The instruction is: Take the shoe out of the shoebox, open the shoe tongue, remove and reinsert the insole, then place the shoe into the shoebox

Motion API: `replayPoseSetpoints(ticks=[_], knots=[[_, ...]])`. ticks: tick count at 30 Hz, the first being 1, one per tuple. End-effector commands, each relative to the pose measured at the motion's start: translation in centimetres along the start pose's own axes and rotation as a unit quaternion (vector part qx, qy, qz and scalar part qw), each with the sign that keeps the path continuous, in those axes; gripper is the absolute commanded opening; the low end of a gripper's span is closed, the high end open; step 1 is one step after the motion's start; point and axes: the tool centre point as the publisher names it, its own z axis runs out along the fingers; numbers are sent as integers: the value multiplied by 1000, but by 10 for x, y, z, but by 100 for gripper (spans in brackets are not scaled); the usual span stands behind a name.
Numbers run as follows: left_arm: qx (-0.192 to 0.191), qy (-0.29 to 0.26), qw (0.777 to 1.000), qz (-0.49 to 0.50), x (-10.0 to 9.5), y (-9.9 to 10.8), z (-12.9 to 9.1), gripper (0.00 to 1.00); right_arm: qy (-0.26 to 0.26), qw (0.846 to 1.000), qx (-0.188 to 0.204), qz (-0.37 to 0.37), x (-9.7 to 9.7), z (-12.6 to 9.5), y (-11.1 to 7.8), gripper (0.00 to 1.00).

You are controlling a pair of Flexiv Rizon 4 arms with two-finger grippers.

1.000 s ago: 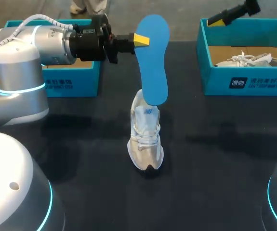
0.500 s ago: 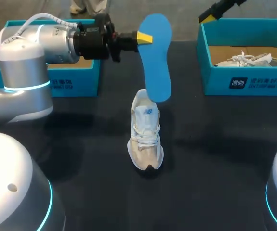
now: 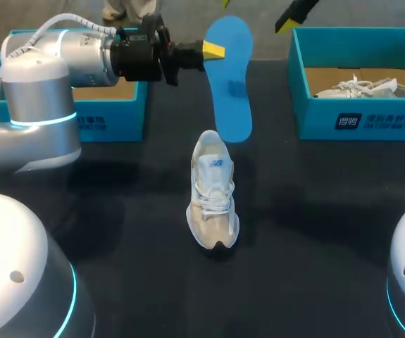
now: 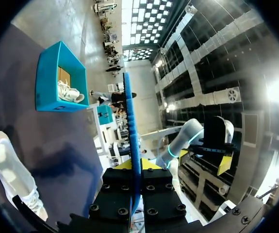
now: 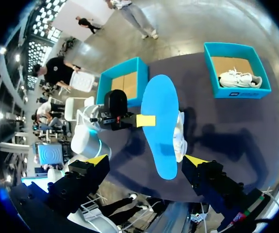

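Blue insole (image 3: pixel 230 77) hangs upright in the air, left gripper (image 3: pixel 213 51) pinching its left edge, just beyond the white-beige shoe (image 3: pixel 214 201) mid-table, toe near. Right gripper (image 5: pixel 146 161) fingers spread wide. Far-right shoebox (image 3: pixel 360 120): one white sneaker (image 3: pixel 368 86). Far-left shoebox (image 3: pixel 110 121): cardboard floor showing.

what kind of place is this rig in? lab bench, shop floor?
Probably a two-arm robot test bench for shoe handling: a dark table with a blue shoebox back left and another back right, a white shoe mid-table, and the left tool holding a blue insole in the air.
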Motion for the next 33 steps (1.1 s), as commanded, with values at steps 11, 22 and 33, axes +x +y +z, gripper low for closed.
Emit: replayPoseSetpoints(ticks=[11, 22, 33], knots=[[9, -3, 1000, -7, -3, -1, 1, 0, -202, 979, -7, 0, 17, 11, 6, 100], [5, -8, 1000, -8, -2, 1, 3, 0, -234, 972, -10, 14, 13, 22, 1, 100], [6, -12, 1000, -6, 0, 3, 3, 0, -235, 972, -14, 20, 13, 22, -1, 100]])
